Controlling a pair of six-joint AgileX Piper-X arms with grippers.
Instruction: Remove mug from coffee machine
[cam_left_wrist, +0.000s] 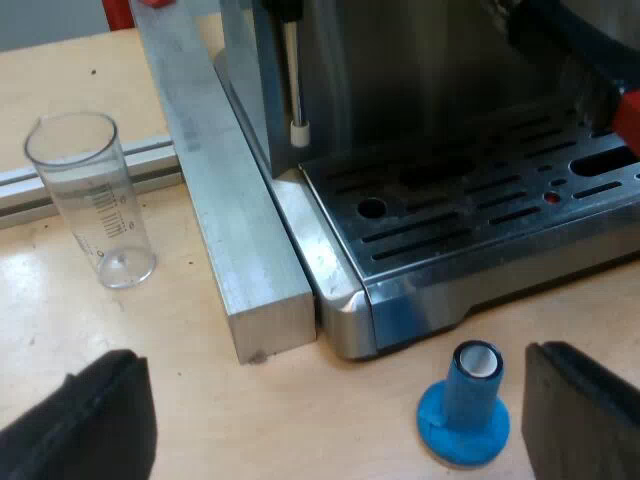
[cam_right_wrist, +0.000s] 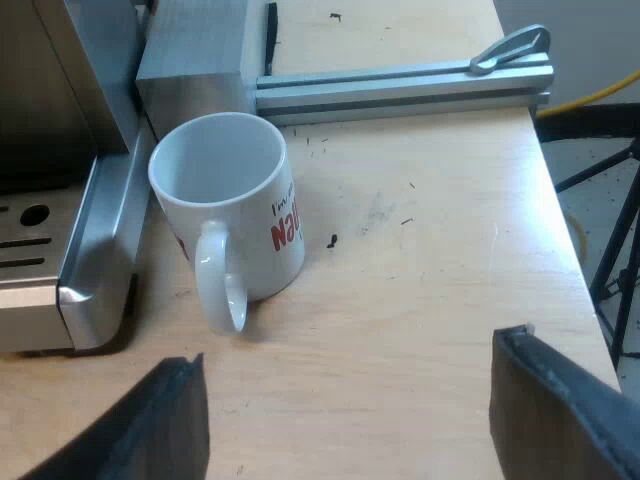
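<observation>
A white mug (cam_right_wrist: 232, 210) with red lettering stands upright on the wooden table, beside the espresso machine's drip tray corner (cam_right_wrist: 75, 290), its handle turned toward my right gripper (cam_right_wrist: 350, 420). That gripper is open, fingers wide apart, short of the mug with nothing between them. In the left wrist view the machine's slotted drip tray (cam_left_wrist: 480, 200) carries no mug, and the steam wand (cam_left_wrist: 296, 80) hangs over its edge. My left gripper (cam_left_wrist: 340, 420) is open above the table in front of the tray, with a blue tamper (cam_left_wrist: 466, 405) standing near one finger.
A clear measuring glass (cam_left_wrist: 95, 200) stands upright by an aluminium bar (cam_left_wrist: 235, 240) lying against the machine's side. A red-ended handle (cam_left_wrist: 628, 118) shows at the machine's front. An aluminium rail (cam_right_wrist: 400, 88) crosses the table beyond the mug; the table edge (cam_right_wrist: 570, 250) drops off nearby.
</observation>
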